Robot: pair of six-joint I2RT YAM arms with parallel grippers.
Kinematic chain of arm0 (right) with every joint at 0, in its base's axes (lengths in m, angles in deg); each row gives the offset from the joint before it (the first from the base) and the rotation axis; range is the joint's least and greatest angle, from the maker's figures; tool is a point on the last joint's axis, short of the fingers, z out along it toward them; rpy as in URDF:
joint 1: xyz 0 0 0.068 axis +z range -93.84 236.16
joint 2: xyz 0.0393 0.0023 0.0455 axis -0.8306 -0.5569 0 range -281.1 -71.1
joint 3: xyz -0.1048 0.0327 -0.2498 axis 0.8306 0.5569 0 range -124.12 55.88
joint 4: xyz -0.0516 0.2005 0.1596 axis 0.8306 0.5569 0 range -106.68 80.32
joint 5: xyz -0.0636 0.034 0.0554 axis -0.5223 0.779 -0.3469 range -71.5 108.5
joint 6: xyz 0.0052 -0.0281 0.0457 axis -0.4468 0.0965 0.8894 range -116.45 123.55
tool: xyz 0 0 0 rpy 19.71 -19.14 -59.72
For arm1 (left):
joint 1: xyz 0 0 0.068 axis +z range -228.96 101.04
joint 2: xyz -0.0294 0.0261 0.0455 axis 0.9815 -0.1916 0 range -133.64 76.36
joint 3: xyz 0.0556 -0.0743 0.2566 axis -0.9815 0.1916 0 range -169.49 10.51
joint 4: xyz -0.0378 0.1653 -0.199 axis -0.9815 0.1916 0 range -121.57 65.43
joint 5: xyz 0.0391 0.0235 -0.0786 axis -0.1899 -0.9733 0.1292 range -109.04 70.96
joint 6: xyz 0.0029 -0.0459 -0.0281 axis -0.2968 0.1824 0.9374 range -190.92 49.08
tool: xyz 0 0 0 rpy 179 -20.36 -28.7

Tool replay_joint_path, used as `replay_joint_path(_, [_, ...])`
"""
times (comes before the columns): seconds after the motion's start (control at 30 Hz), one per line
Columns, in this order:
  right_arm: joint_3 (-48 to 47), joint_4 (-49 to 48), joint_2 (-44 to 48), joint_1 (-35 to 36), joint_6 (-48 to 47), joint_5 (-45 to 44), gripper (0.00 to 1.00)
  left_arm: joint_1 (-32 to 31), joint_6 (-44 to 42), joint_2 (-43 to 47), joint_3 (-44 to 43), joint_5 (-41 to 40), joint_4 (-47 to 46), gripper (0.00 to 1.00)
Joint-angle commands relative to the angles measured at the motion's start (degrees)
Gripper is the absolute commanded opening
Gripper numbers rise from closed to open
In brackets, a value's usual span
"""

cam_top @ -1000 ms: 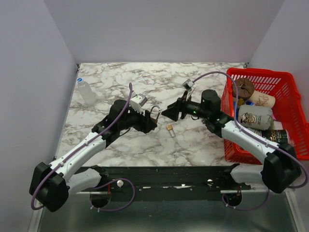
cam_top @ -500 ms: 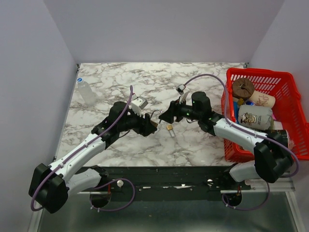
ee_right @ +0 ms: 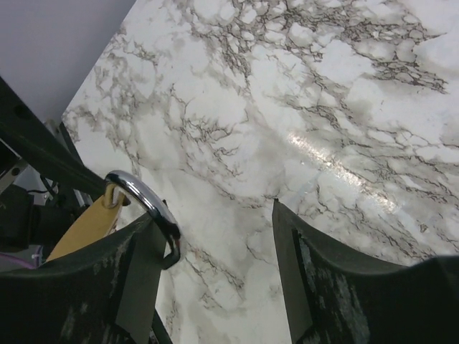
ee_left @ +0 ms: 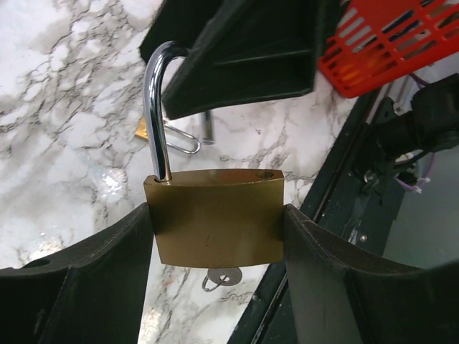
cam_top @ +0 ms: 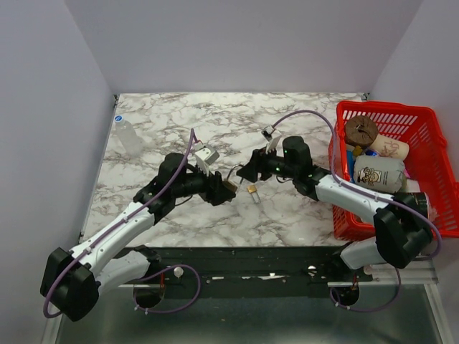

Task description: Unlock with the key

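My left gripper [cam_top: 224, 188] is shut on the brass body of a padlock [ee_left: 215, 222], held off the marble table. A key [ee_left: 219, 278] sticks out of the padlock's underside. The steel shackle [ee_left: 154, 107] stands up from the left side of the body, and the hole at the right top shows empty. My right gripper [cam_top: 247, 173] is open right at the shackle. In the right wrist view its left finger [ee_right: 140, 265] touches the shackle [ee_right: 140, 199], with the brass body [ee_right: 82, 229] behind; the right finger stands apart.
A small brass piece with a metal ring [cam_top: 252, 190] lies on the table just below the two grippers, also in the left wrist view [ee_left: 179, 140]. A red basket [cam_top: 387, 106] with cups and bottles stands at the right. A clear bottle [cam_top: 128, 136] stands far left.
My right gripper has moved down to the padlock's shackle. My left gripper has shifted the padlock slightly down and toward it.
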Motion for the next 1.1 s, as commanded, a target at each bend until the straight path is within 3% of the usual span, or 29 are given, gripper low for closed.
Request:
replay_joint_path(0.0, [-1.36, 0.21, -2.83, 0.02, -1.01, -1.27, 0.62, -0.10, 1.97, 2.67, 0.16, 8.47, -10.51, 0.00])
replay_joint_path(0.43, [0.75, -12.25, -4.15, -0.07, 0.21, 4.97, 0.61, -0.10, 5.75, -0.40, 0.51, 15.24, -14.64, 0.00])
replay_joint_path(0.67, [2.42, -21.59, -5.03, 0.02, 3.91, 10.51, 0.61, -0.19, 6.19, -1.37, 0.60, 14.81, -14.83, 0.00])
replay_joint_path(0.93, [3.65, -18.70, -3.63, 0.02, 1.98, 7.53, 0.61, -0.10, 2.33, 0.12, -0.72, 3.75, -8.24, 0.00])
replay_joint_path(1.07, [4.00, -16.06, -2.92, 0.02, 1.27, 4.72, 0.71, 0.25, 0.48, 0.65, -2.03, -7.31, -3.58, 0.00])
